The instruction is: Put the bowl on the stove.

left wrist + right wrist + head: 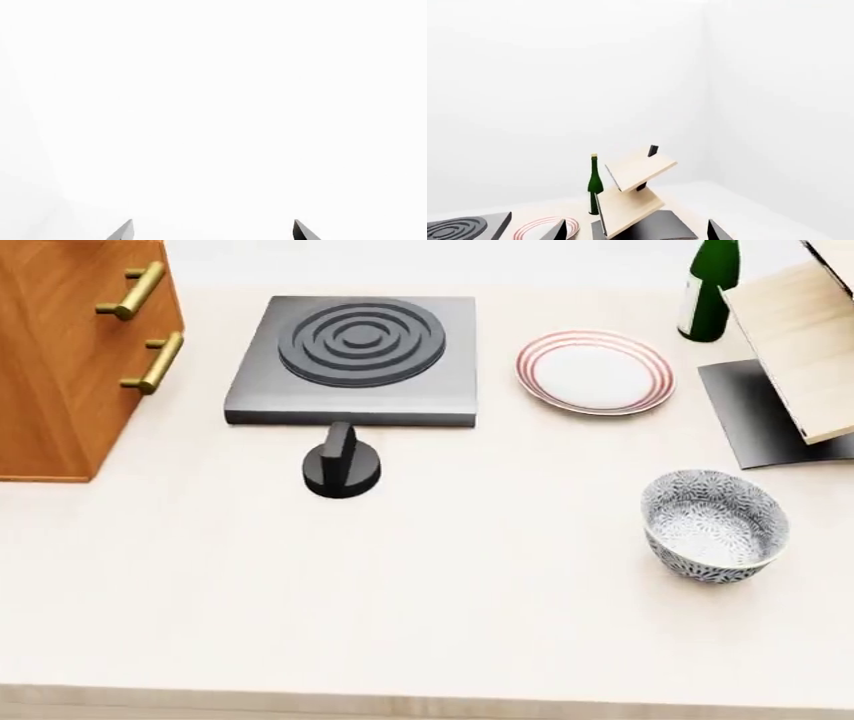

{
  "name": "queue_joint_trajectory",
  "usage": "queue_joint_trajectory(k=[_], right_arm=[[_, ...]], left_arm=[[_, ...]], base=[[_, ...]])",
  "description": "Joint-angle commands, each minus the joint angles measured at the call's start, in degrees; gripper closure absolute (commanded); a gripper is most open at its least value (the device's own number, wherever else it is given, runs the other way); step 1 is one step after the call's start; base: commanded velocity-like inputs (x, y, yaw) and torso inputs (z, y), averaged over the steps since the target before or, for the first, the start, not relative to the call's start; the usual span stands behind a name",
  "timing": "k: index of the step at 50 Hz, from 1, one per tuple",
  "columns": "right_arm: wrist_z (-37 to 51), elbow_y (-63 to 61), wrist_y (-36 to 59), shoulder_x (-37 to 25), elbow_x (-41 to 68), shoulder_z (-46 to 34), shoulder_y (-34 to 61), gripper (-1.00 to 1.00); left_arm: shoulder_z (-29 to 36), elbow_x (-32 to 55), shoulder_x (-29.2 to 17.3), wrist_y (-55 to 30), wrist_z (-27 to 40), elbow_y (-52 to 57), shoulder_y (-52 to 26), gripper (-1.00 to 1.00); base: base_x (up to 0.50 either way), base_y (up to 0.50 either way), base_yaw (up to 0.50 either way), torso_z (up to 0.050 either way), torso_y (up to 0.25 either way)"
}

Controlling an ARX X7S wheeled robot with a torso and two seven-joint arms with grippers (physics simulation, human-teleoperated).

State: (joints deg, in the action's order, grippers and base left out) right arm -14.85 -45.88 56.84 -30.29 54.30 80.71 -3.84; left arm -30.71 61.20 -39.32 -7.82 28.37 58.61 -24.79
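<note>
Stove (pixel 400 375) rear left; knob (pixel 342 466) before it; plate (pixel 595 372) right; bowl (pixel 713 525) front right.

Brushed-metal stove (pixel 441 390); wooden cabinet (pixel 67 370).

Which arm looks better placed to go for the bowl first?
Probably the right. The bowl sits at the table's right, far from the stove; the right gripper faces that side's rack, while the left gripper sees only blank white.

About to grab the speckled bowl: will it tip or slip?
The bowl looks rigid and glazed, so likely slippery in the claw. It stands upright on its base, but a sideways push could still rock it. Gripping the rim seems safest.
</note>
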Motion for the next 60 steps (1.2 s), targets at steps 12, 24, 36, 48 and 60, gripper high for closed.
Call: queue_joint_trajectory(k=[12,24,36,48,60], right_arm=[[-2.3,-0.9,-1.7,1.8,-2.1,-0.5,-1.2,-1.00],[-2.8,-0.7,-2.5,2.2,-3.2,-1.7,-1.8,-1.00],[-2.6,-0.4,-2.5,2.6,-3.8,-2.6,-2.3,-1.00],[-2.0,-0.4,-1.7,2.5,-3.0,-2.8,-2.6,-1.00],[-4.2,-0.3,-3.9,3.7,-2.3,-1.4,-2.7,-1.00]], left_arm=[[0.2,-0.7,-1.3,1.9,0.7,0.3,0.3,-1.00],[1.3,-0.9,-2.1,3.0,1.3,0.2,0.8,-1.00],[2.0,-1.5,-2.6,4.0,1.5,-0.1,1.3,-1.00],[2.5,-1.7,-3.1,4.8,1.7,-0.3,1.7,-1.00],[3.0,-1.8,-3.5,5.5,1.9,-0.5,2.1,-1.00]], base=[[0.00,0.50,0.00,0.000,0.000],[0.00,0.50,0.00,0.000,0.000],[0.00,0.18,0.00,0.000,0.000],[0.00,0.00,0.00,0.000,0.000],[0.29,0.00,0.00,0.000,0.000]])
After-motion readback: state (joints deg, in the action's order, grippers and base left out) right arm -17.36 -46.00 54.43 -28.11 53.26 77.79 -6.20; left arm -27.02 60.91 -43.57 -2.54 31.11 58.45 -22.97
